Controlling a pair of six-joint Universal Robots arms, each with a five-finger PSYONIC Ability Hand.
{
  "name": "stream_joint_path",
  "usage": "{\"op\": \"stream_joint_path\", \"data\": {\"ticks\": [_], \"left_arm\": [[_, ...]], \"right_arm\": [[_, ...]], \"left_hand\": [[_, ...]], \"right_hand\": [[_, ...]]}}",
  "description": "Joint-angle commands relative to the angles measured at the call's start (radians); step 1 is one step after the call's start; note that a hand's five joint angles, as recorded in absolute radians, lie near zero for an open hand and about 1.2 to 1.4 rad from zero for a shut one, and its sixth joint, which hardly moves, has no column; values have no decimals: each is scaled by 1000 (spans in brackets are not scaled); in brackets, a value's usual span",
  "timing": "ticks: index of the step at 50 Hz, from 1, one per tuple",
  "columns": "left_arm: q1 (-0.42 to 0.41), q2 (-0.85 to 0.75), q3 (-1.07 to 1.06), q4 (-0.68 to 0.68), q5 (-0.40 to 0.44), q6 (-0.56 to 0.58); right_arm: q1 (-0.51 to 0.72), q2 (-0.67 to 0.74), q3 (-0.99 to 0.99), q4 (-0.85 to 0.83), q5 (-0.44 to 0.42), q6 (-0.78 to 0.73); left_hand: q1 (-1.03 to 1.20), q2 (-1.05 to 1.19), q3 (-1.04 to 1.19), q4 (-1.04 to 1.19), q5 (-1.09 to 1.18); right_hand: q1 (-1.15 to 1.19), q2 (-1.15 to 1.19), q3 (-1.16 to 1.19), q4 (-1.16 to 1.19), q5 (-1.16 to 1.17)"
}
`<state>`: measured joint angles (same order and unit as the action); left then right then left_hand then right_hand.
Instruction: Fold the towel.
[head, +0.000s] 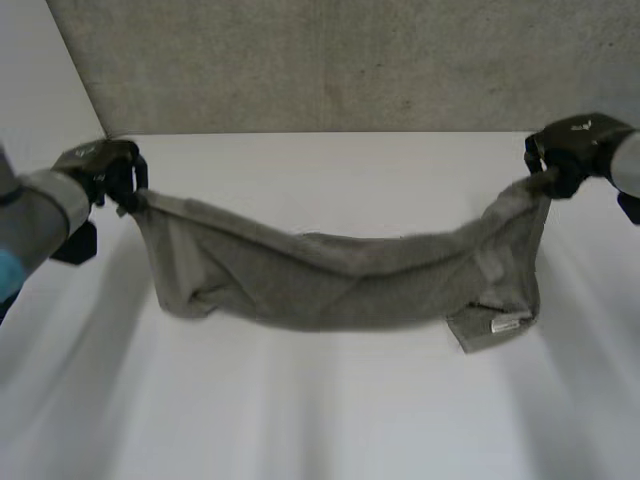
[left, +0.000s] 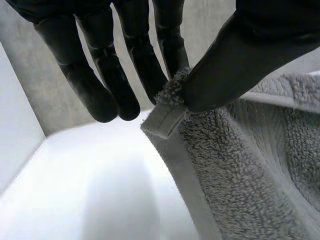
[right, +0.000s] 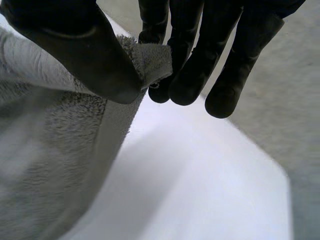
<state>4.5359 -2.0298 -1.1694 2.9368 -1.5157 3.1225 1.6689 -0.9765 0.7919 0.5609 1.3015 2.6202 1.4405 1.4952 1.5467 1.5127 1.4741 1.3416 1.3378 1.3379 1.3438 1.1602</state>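
A grey towel (head: 340, 280) hangs stretched between my two hands above the white table (head: 320, 420), sagging in the middle, its lower part folded and touching the table. My left hand (head: 112, 172) pinches the towel's left top corner (left: 167, 102) between thumb and fingers. My right hand (head: 565, 150) pinches the right top corner (right: 150, 62) the same way. A small white label (head: 505, 324) shows on the towel's lower right corner.
A grey wall (head: 330, 60) stands behind the table's far edge. A white side wall (head: 40, 80) rises at the left. Bare table lies in front of the towel.
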Motion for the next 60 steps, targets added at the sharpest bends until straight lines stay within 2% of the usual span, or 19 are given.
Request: {"op": "stream_joint_path", "data": {"ticks": [1,3,4,6,8,14,19,24,25,27,28,29,30,32,33,35,40,49,60], "left_arm": [[-34,-61,432,-91,-31,-33],[-37,-52,513,-84,-29,-68],[-37,-37,584,-70,-29,-112],[-35,-18,633,-51,-29,-162],[-34,11,663,-10,-29,-234],[-20,17,629,2,-31,-278],[-3,20,471,1,-26,-277],[29,69,147,57,-15,-274],[29,69,146,58,-15,-274],[35,83,47,91,-12,-274],[40,97,-55,137,-3,-272],[40,111,-161,189,15,-268],[40,111,-162,189,16,-268],[41,144,-351,286,67,-248],[41,145,-352,286,68,-248],[43,187,-511,340,115,-214],[46,281,-679,361,161,-153],[104,418,-831,369,167,-114],[204,456,-906,372,169,-93]], "right_arm": [[101,47,-313,-159,108,159],[104,-25,-298,-338,108,326],[104,-25,-298,-339,108,327],[97,-175,-205,-462,104,443],[86,-229,-144,-489,95,467],[57,-266,56,-500,9,455],[48,-274,188,-501,-30,437],[45,-269,332,-507,-71,408],[45,-269,333,-507,-71,408],[34,-268,461,-526,-144,380],[34,-268,461,-526,-145,380],[19,-266,537,-538,-189,364],[2,-268,609,-553,-230,341],[-14,-266,674,-562,-258,313],[-27,-266,729,-566,-281,285],[-46,-268,778,-567,-301,256],[-101,-324,889,-566,-318,206],[-257,-474,1009,-559,-323,210],[-345,-495,1021,-510,-324,196]], "left_hand": [[-44,-99,-150,-116,-252],[-44,-99,-150,-116,-252],[-44,-99,-150,-116,-252],[-44,-99,-150,-116,-252],[-44,-99,-150,-116,-252],[-44,-99,-150,-116,-252],[-44,-99,-150,-116,-252],[-44,-99,-150,-116,-252],[-44,-99,-150,-116,-252],[-44,-99,-150,-116,-252],[-44,-99,-150,-116,-252],[-44,-99,-150,-116,-252],[-44,-99,-150,-116,-252],[-44,-99,-150,-116,-252],[-44,-99,-150,-116,-252],[-44,-99,-150,-116,-252],[-44,-99,-150,-116,-252],[-44,-99,-150,-116,-252],[-44,-99,-150,-116,-252]], "right_hand": [[55,58,58,52,62],[55,58,58,52,62],[55,58,58,52,62],[55,58,58,52,62],[55,58,58,52,62],[55,58,58,52,62],[55,58,58,52,62],[55,58,58,52,62],[55,58,58,52,62],[55,58,58,52,62],[55,58,58,52,62],[55,58,58,52,62],[55,58,58,52,62],[55,58,58,52,62],[55,58,58,52,62],[55,58,58,52,62],[55,58,58,52,62],[55,58,58,52,62],[55,58,58,52,62]]}}
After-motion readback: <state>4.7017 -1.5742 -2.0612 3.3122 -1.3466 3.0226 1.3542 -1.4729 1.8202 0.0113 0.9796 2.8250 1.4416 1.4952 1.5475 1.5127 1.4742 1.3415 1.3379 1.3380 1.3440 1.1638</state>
